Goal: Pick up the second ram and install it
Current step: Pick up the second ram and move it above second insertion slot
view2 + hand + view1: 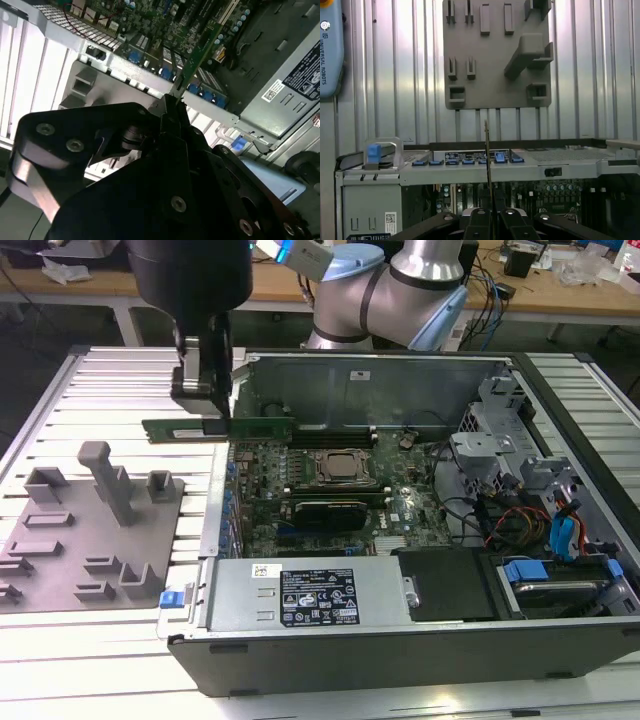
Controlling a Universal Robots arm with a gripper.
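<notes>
Nearest the wrist cameras is the tool [172,102]. Its two black fingers are pressed together on the flat faces of the second ram [200,50], which shows edge-on as a thin green blade running away from the fingertips. In the exterior view the pinch sits about mid-length. The stick lies level with its long axis from nine to three o'clock, and a bare stretch sticks out on either side of the fingers.

I judge the stick light and stiff, but thin and fragile. Its dark chips and contact edge should not be squeezed or scraped. A hold across the faces at mid-length, close to the upper edge, suits it: the lower edge is left free and the weight is balanced. With so narrow a pinch it could pivot or slip if pushed off-centre.

Beyond the stick, the held ram hangs in the air across the open computer case's [560,420] wall, clear of the motherboard [400,510], at about ten o'clock from the processor socket [345,468]. The grey fixture plate [60,540] lies on the ribbed worktop [110,375] at about seven o'clock from the tool. The power supply [310,595] is at about five o'clock, well apart.
</notes>
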